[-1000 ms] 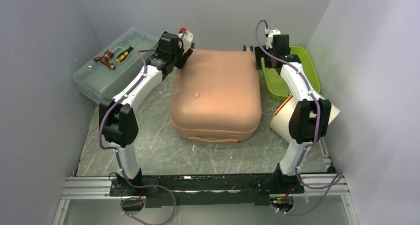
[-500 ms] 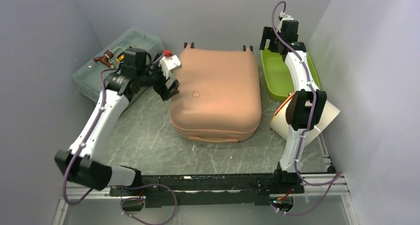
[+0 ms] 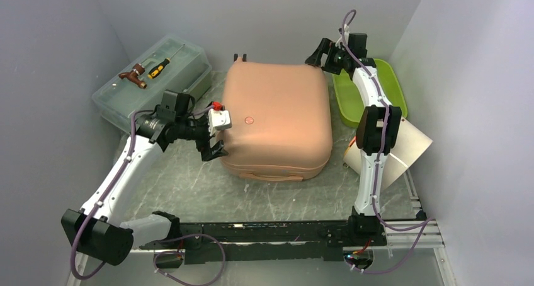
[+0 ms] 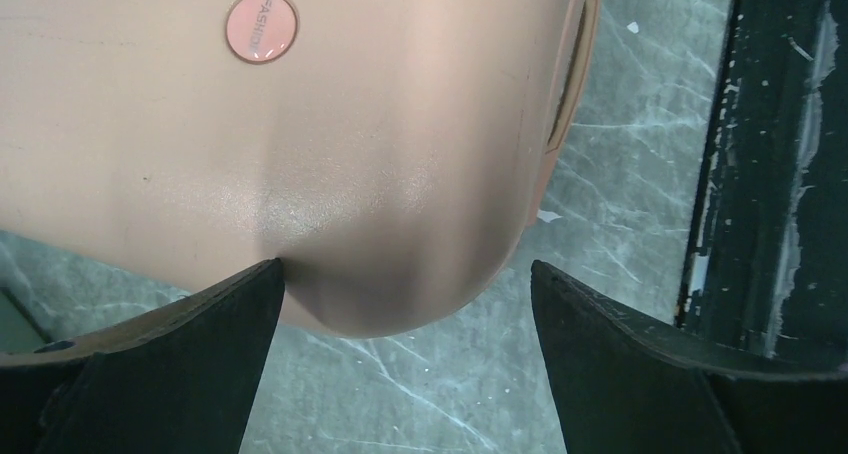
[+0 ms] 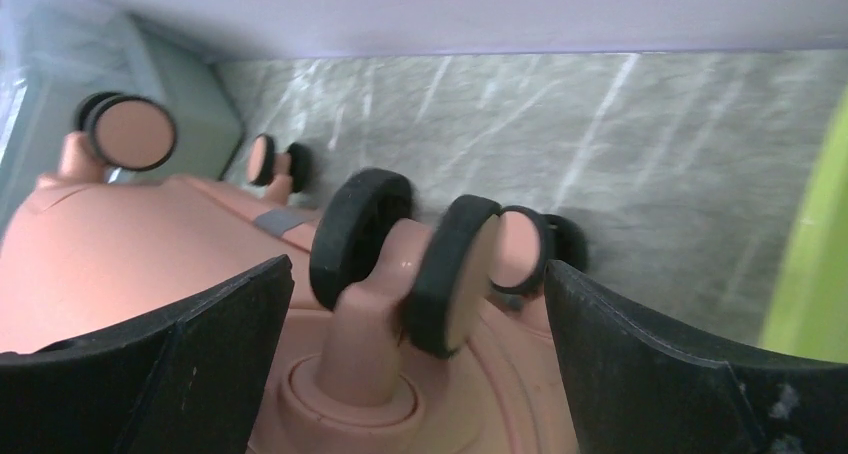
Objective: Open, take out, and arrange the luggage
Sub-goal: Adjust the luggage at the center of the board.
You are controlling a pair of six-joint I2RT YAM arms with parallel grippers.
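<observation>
The luggage [image 3: 277, 116] lies flat and closed in the middle of the table, its handle [image 3: 271, 176] facing the arm bases. My left gripper [image 3: 214, 144] is open at its near-left corner. In the left wrist view that rounded corner [image 4: 380, 124] bulges between the fingers, one fingertip [image 4: 250, 294] right against the shell. My right gripper [image 3: 318, 53] is open at the far-right corner. The right wrist view shows its fingers [image 5: 200, 344] on either side of a black-rimmed pink caster wheel [image 5: 455, 274], with no contact visible.
A translucent grey-green toolbox [image 3: 119, 100] stands at the far left with a screwdriver [image 3: 160, 65] and a brown fitting [image 3: 133, 77] on its lid. A lime green tray [image 3: 371, 87] lies at the far right. A white sheet [image 3: 409, 147] leans near the right arm. Grey walls enclose three sides.
My left arm swung from the luggage's far-left corner down its left side to the near-left corner. My right gripper moved from over the green tray to the far-right wheels.
</observation>
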